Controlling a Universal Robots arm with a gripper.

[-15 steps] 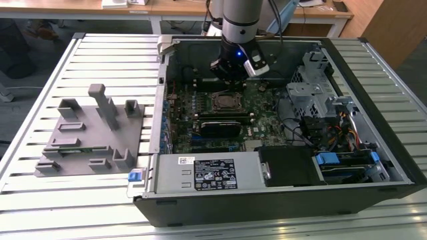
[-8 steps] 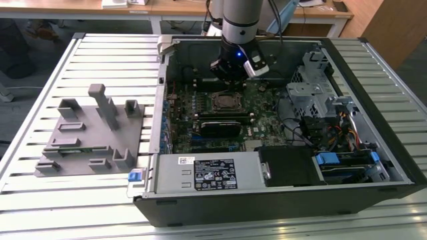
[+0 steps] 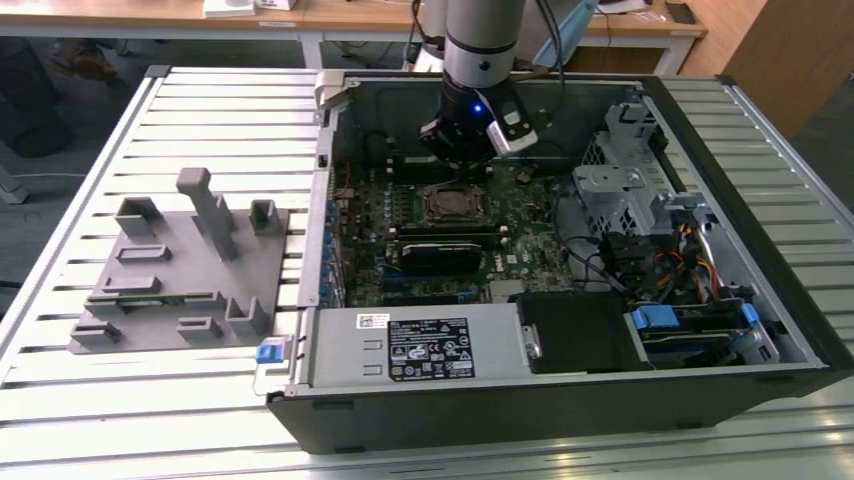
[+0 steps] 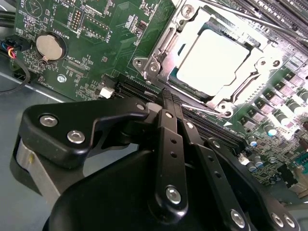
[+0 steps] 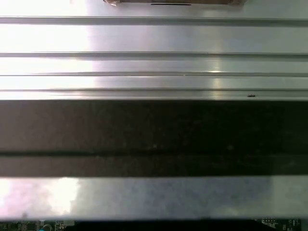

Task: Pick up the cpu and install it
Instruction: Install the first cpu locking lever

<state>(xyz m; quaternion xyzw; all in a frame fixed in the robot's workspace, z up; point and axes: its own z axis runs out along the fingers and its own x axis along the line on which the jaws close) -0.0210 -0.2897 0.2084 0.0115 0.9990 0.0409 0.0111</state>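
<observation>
- Silvery-white, square, metal-topped cpu [image 4: 219, 62] lies seated in the silvery metal-framed socket [image 4: 153, 63].
- Black two-finger gripper [image 4: 168, 96] hovers just beside it, fingers pinched together, empty.
- Sound practice: move vertically, clear of the frame.

Table: ribbed silver aluminium worktop [image 3: 227, 120] catching glare.
Bkgd: pale wooden desks w/ white legs [image 3: 360, 18] standing behind.
Floor: plain grey floor [image 3: 47, 240] showing beside table.

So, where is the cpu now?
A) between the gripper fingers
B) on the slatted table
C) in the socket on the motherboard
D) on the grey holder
C: in the second wrist view the cpu lies inside the socket frame, apart from the gripper.
</observation>
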